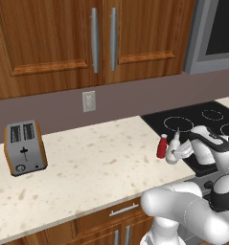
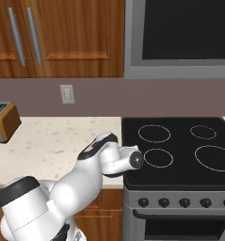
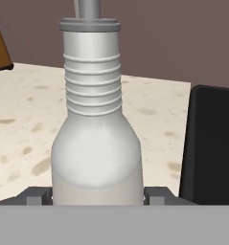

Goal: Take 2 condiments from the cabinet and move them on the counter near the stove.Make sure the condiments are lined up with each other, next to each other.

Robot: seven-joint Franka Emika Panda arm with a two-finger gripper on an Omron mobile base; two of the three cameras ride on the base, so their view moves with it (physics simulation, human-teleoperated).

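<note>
Ribbed, pear-shaped whitish bottle — gripped by end effector — over speckled counter.

A brown and silver toaster stands at the back of the worktop, near the wall. A pale wall switch sits on the dark wall behind. A grey microwave hangs up high.

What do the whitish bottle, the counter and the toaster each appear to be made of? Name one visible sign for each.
Whitish bottle: probably plastic, smooth with a soft sheen and moulded neck ridges.
Counter: stone-look, matte beige with brown speckles.
Toaster: seemingly brushed metal front, judging by its grey sheen, with orange-brown sides that look like wood or plastic.
</note>
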